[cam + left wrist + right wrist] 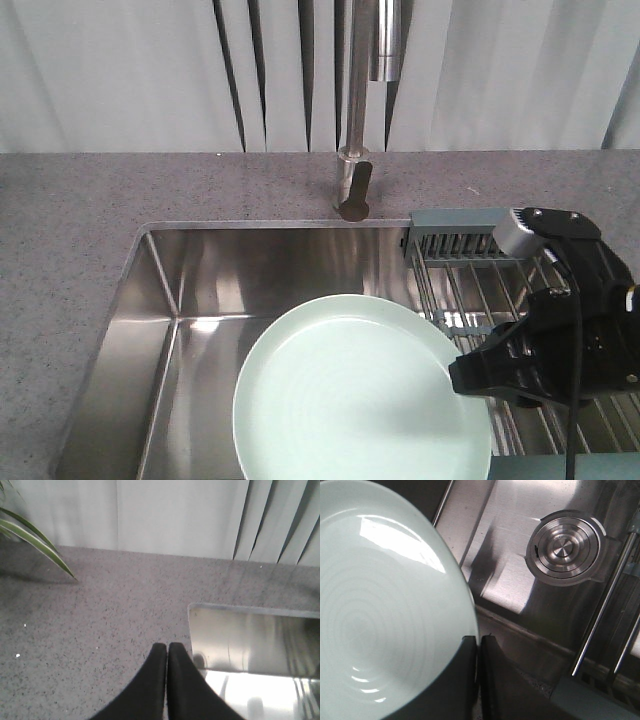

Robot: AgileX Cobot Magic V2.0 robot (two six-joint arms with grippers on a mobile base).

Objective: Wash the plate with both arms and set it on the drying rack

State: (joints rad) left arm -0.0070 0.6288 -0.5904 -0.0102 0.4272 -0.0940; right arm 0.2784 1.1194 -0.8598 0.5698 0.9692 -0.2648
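Now, right gripper (476, 645) pinching the plate (385, 605) by its rim over the sink (180, 290): bring your clenched, empty left gripper (167, 652) across.

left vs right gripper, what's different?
The left gripper is shut on nothing; the right gripper is shut on the plate at its rim. The left gripper hangs over the countertop beside the sink corner; the right gripper is over the sink. Shared: black fingers, drawn close together.

Black right arm (560, 335) with black cable (578, 400), silver-grey box (517, 232)
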